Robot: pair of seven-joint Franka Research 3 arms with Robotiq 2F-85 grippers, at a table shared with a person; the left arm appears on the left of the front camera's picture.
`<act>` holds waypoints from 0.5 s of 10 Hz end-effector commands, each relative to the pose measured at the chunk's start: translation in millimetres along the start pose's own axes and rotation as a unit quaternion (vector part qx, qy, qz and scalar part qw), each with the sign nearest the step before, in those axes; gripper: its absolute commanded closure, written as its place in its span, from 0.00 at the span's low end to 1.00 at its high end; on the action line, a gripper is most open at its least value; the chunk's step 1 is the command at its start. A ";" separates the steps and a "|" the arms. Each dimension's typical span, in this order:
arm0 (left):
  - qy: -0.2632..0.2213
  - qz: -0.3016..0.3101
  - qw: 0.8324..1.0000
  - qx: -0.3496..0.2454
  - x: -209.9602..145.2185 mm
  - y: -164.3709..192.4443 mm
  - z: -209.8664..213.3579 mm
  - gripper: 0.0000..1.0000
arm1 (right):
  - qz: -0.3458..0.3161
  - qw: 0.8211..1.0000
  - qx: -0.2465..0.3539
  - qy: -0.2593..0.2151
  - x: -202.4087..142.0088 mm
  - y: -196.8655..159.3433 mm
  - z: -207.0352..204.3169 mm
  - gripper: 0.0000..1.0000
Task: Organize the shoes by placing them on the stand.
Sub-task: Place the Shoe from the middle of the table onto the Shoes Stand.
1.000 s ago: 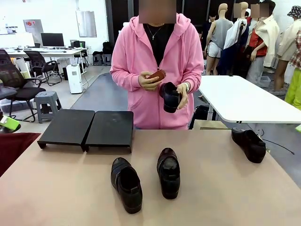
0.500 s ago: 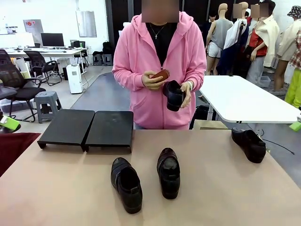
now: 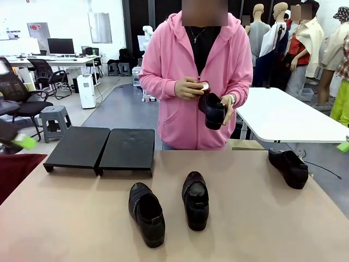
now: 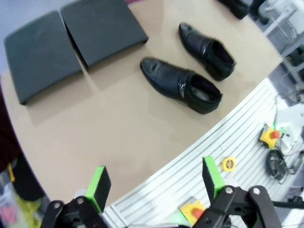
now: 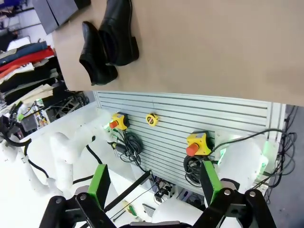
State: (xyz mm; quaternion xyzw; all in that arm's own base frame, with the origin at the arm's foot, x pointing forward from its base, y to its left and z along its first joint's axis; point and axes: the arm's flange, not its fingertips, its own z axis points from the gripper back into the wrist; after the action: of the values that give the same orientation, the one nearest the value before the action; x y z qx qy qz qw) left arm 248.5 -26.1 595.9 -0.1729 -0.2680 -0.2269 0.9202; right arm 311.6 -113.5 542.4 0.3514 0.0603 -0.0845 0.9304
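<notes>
On the tan table lie three shoes.

Shoes glossy leather; stand matt blk.

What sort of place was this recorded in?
Probably a robotics lab in an open office: a desk with a monitor, office chairs, and emergency-stop buttons on a slotted metal base beside the table.

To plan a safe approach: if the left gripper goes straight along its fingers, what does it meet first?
Probably the bare table, just short of the nearer shoe; depth is unclear.
</notes>
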 end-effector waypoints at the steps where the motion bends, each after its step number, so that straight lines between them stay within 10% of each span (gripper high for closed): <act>1: 0.088 0.110 0.990 0.009 87.3 -58.1 -71.4 0.00 | -0.005 1.000 -0.009 0.003 -2.2 -0.5 3.7 0.00; 5: 0.190 0.255 0.944 0.082 113.4 -128.2 -218.3 0.00 | -0.005 1.000 -0.009 0.003 -2.2 -0.5 3.7 0.00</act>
State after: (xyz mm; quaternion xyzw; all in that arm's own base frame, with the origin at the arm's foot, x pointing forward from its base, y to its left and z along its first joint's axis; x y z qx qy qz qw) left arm 353.5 -261.2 495.9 -0.1225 -0.0394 -0.0220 0.9914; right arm 311.3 -113.8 542.3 0.3515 0.0610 -0.0848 0.9303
